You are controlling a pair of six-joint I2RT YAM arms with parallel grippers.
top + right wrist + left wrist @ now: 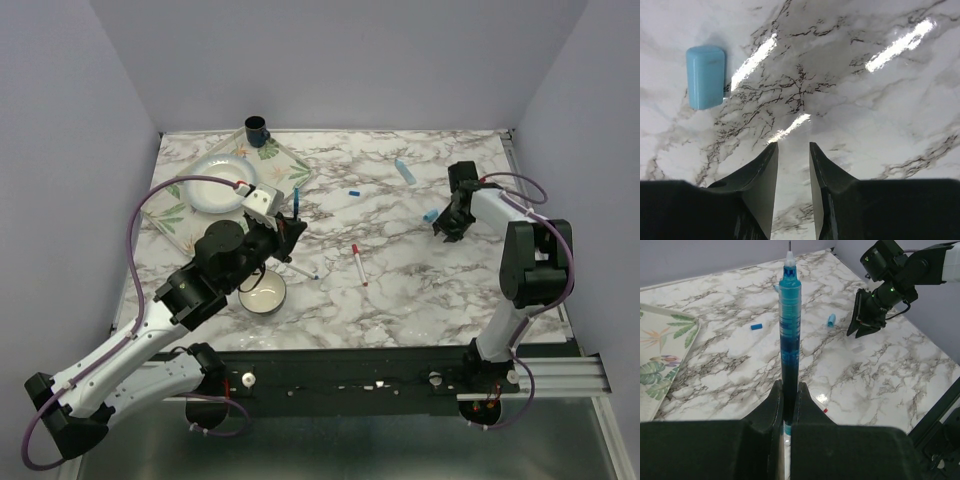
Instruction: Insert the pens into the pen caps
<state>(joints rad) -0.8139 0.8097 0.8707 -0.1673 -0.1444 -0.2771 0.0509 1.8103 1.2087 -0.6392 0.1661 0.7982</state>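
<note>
Left gripper (788, 390): clamped on blue pen (789, 325), tip up.
Right gripper (793, 150): fingers narrowly parted, holding nothing, low over table (880, 100) near light blue cap (705, 76).
Tray (290, 160): carries plate (215, 185), with dark cup (257, 128) at far corner.

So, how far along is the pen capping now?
Done: nothing visibly. In hand: left gripper holds the slim blue pen, tip outward; open right gripper hovers beside the light blue plastic cap. Remaining: dark blue cap and red-ended white pen lie loose.
</note>
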